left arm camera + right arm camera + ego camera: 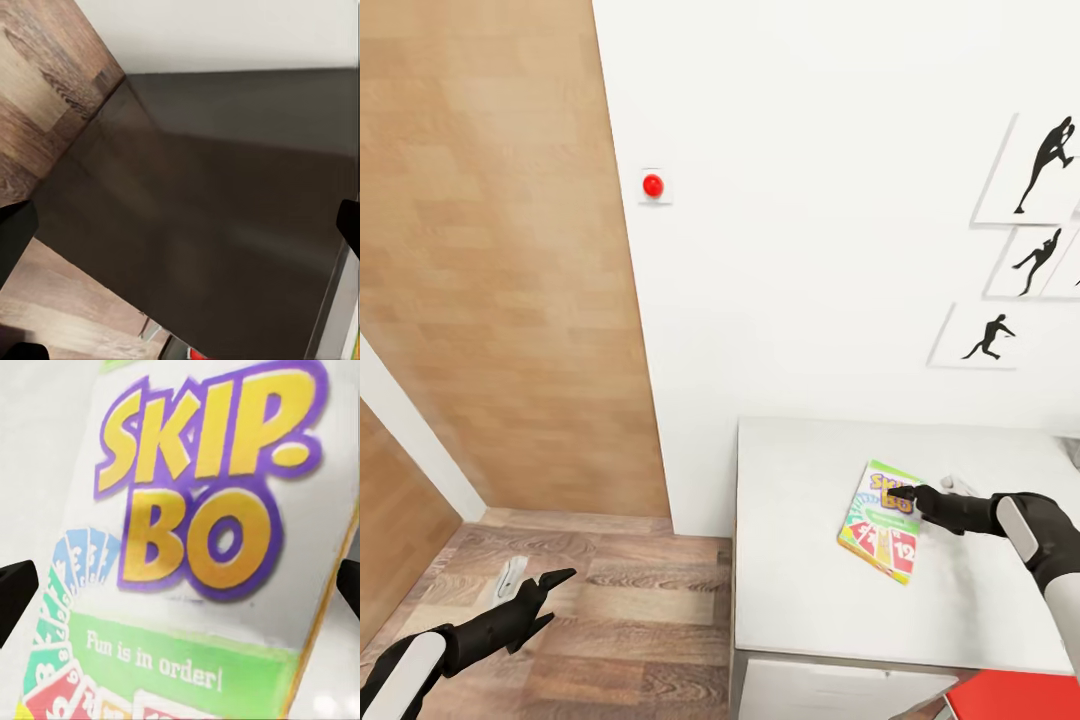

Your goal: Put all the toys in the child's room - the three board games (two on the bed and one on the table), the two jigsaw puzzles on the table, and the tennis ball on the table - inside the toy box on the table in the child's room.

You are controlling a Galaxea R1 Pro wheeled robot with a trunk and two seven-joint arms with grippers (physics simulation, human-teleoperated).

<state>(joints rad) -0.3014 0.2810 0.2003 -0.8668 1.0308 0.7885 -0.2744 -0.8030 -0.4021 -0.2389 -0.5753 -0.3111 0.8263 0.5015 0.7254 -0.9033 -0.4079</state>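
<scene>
Right claw (pixel 901 496) hovers spread open just over the SKIP-BO board game (pixel 880 520), which lies flat on the white bench (pixel 800 600). Left claw (pixel 550 597) hangs open above the wood floor (pixel 630 620).

Bright, even, flat rendered light fills the head view, the glossy table (pixel 800 600) showing faint sheen and soft shadows, while the right wrist close-up of the SKIP-BO box (pixel 210 532) is softly blurred.
</scene>
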